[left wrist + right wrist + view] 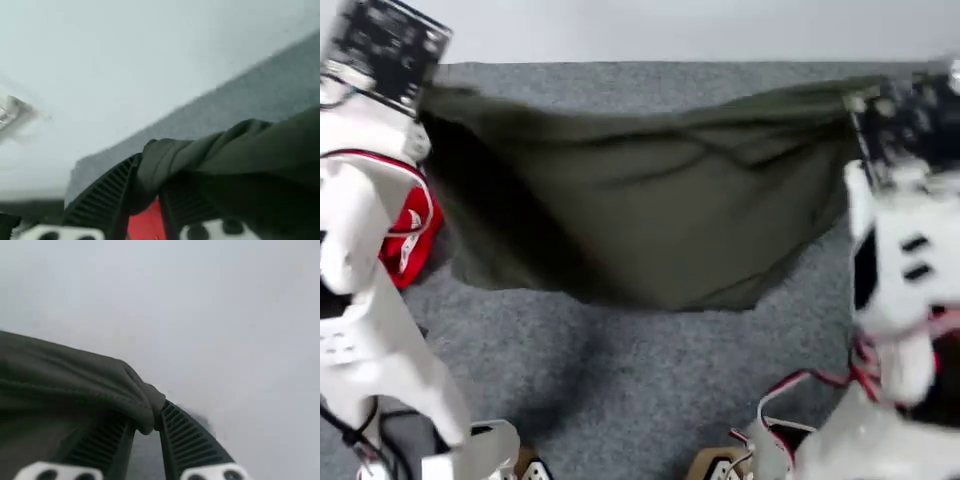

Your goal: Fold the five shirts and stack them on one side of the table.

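Grey table [620,380]: one olive shirt [650,210], pinched by left gripper [145,175], right gripper [147,420].

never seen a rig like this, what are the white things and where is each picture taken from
The white things are two small robot arms, the left arm and the right arm, seen from a camera looking down over a grey table. The other two pictures come from cameras on each arm's wrist. The left gripper and the right gripper each pinch an end of a dark green shirt, which hangs stretched between them above the table. A red item, perhaps another shirt, lies beside the left arm.
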Robot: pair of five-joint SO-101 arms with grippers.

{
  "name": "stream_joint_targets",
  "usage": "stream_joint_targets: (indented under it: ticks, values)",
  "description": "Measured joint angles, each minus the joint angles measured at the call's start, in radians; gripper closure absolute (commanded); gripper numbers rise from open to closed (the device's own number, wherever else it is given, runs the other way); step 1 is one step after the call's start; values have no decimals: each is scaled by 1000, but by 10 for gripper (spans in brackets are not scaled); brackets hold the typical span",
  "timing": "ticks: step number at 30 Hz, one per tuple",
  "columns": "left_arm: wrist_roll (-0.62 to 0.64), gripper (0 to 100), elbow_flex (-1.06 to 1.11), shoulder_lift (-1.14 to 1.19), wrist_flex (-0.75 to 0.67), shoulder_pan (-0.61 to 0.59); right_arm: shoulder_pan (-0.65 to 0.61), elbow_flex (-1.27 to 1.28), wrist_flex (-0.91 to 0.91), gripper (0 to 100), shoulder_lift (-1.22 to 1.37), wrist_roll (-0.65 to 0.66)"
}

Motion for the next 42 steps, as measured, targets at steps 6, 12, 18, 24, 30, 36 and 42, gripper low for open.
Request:
stream_joint_targets:
  ticks: [6, 12, 18, 24, 30, 36, 42]
  values:
    - [-118, 995, 534, -143, 0, 0, -91, 173, 38, 988, 114, 0]
    - [-262, 995, 1076, -137, -35, 0, -120, 348, 2, 988, 226, 0]
    - [-284, 975, 1263, 23, -160, 0, -121, 479, -123, 988, 287, 0]
    - [-287, 852, 1149, 141, -95, 0, -121, 543, -189, 988, 290, 0]
    - [-288, 817, 936, 141, -14, 0, -120, 543, -206, 988, 290, 0]
    - [-288, 817, 890, 141, -11, 32, -120, 554, -222, 988, 290, 0]
    - [-278, 818, 954, 141, -11, 137, -120, 568, -238, 988, 290, 0]
